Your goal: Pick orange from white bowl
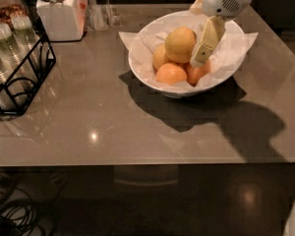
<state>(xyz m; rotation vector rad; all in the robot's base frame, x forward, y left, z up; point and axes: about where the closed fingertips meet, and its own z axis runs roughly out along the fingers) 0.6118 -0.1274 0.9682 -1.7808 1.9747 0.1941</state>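
Note:
The orange (179, 43), large and dull yellow-orange, lies on top of three smaller orange-pink fruits (171, 74) in the white bowl (140, 68), which is lined with crumpled white paper. My gripper (195, 37) reaches down from the top right into the bowl and is open. One cream finger (206, 41) hangs close against the orange's right side. The other finger shows only partly behind the orange, near the bowl's far rim. The gripper holds nothing.
The bowl stands on a grey table (113, 127). A white lidded jar (59, 11) stands at the back left. A black wire rack (19, 77) with glasses is at the left edge. The table's front edge runs below the bowl.

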